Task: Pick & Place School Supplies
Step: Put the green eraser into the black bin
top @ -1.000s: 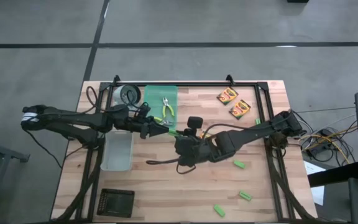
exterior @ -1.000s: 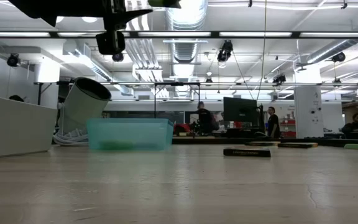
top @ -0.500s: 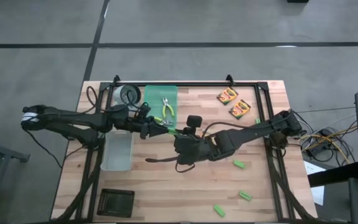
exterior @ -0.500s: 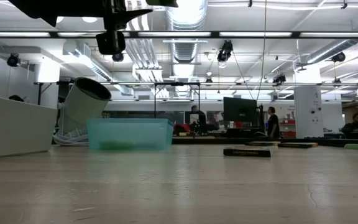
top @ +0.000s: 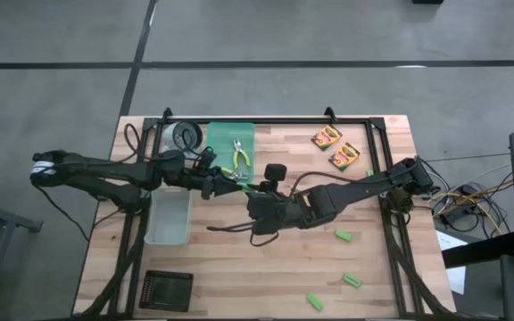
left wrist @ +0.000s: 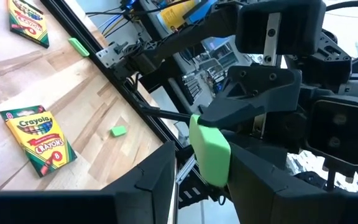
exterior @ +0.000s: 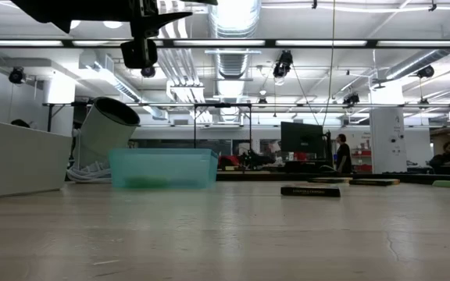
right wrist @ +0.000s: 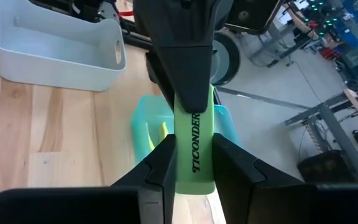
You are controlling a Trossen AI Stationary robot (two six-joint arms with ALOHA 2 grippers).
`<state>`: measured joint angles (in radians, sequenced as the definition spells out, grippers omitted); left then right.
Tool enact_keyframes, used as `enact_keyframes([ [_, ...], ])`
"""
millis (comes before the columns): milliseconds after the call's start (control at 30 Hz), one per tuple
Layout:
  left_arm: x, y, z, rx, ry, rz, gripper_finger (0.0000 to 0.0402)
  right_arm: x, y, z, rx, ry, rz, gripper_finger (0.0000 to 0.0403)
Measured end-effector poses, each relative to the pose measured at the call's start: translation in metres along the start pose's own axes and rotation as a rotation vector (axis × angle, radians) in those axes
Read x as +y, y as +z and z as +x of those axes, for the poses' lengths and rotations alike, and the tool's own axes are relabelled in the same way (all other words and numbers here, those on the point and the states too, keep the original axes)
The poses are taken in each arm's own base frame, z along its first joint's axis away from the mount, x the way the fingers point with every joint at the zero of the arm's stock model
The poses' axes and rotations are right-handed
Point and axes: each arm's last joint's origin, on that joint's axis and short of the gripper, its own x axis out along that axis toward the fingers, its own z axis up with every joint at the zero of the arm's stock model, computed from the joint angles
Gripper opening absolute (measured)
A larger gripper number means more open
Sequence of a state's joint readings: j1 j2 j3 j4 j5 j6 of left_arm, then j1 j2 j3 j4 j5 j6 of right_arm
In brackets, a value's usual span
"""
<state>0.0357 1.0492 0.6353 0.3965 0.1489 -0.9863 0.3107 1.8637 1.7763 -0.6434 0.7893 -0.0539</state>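
Both grippers meet above the table's middle, left gripper (top: 239, 186) facing right gripper (top: 255, 193). A bright green block (right wrist: 194, 149) lettered TICONDER bridges them. The right gripper (right wrist: 194, 186) is shut on it. The left gripper (left wrist: 204, 186) is open, its fingers standing either side of the block's other end (left wrist: 209, 149), with a gap showing on one side. Three more green blocks (top: 343, 235) (top: 352, 280) (top: 314, 301) lie on the table's near right. Two crayon boxes (top: 327, 136) (top: 344, 156) lie flat at the far right. Two pairs of pliers (top: 239, 156) lie in the teal tray (top: 221, 134). My right gripper pinches the green block (right wrist: 193, 165) between its two fingers, at the end turned away from the left arm. The fingers come level from the table's right and lie along the block. The block is lifted clear of the table and points at the left gripper.
A clear bin (top: 169, 216) sits at the near left, below the left arm. A grey roll (top: 186, 135) stands beside the teal tray, and a black flat box (top: 166, 288) lies at the near left corner. A black frame (top: 266, 119) rims the table. Bare wood shows in the middle.
The right gripper has barely moved, and the green block's free end is still between the left gripper's fingers. The left arm has kept still.
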Motion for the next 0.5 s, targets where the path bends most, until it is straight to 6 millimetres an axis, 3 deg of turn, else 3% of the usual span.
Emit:
enact_keyframes([
  [200,0.0000,0.0000,0.0000,0.000,0.000,-0.001,0.0127,0.0010,0.0000,0.0004,-0.002,0.048,0.001,0.0082],
  [500,-0.0006,0.0004,0.0000,-0.002,-0.004,0.000,0.0068,-0.0003,-0.0003,0.0021,0.002,0.044,0.003,0.0084],
])
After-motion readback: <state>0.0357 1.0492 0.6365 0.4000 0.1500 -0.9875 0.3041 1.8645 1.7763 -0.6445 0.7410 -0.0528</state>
